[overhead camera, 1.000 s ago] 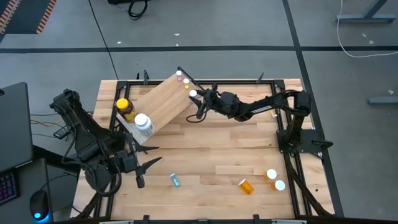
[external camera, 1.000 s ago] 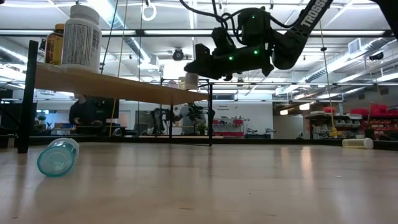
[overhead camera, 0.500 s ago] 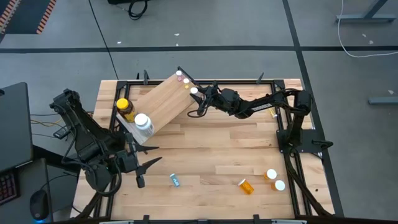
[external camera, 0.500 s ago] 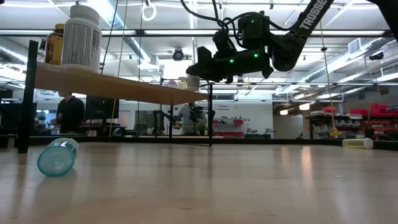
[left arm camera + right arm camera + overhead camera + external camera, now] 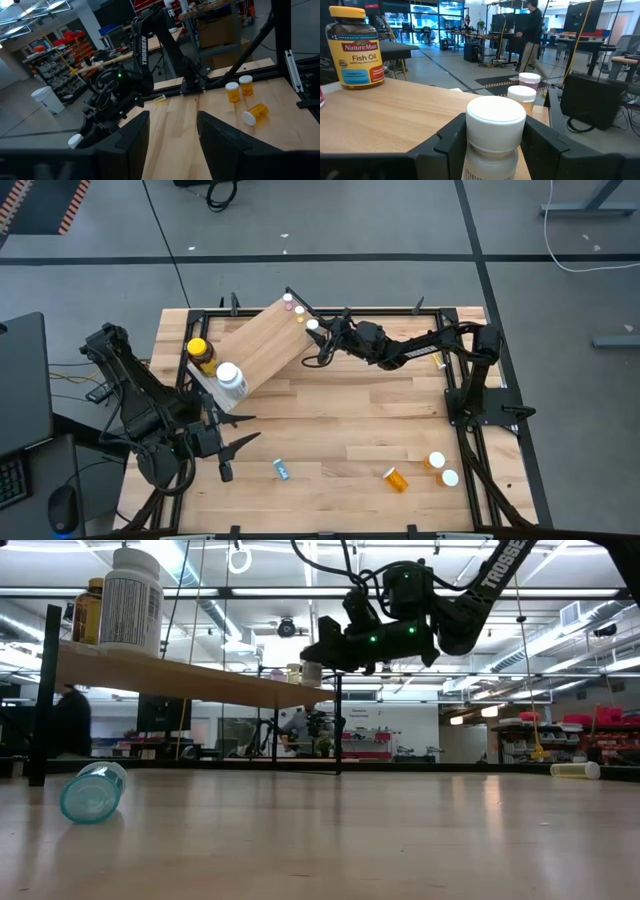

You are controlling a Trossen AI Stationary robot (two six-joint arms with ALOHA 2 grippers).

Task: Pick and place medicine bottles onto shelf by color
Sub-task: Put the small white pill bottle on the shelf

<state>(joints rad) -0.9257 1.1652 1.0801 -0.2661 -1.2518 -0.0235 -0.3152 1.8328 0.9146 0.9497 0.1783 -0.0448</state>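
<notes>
- Since a second ago, my right gripper has carried its white-capped bottle a little further toward the far corner of the shelf; across the last half second it has hardly shifted, so I judge I am settling over the drop spot.
- My right fingers are closed partway on that bottle, one on each side of its neck, and it stands upright between them.
- Just ahead of it on the board stand two small vials, one white-capped and one with a paler, pinkish cap; I read this corner as the place for light-capped ones, so lowering beside them seems the next move.
- At the shelf's other end stand the amber jar with yellow lid and the large white-capped bottle.
- My left gripper waits over the near left of the table, fingers apart and holding nothing.
- Left on the tabletop: a teal vial on its side, an orange vial lying down, and two white-capped orange vials standing.
- Hard to tell: whether my bottle's base touches the board yet, since my own fingers hide it and the low view shows its body near the shelf edge.
- A person in the room behind is blurred.
</notes>
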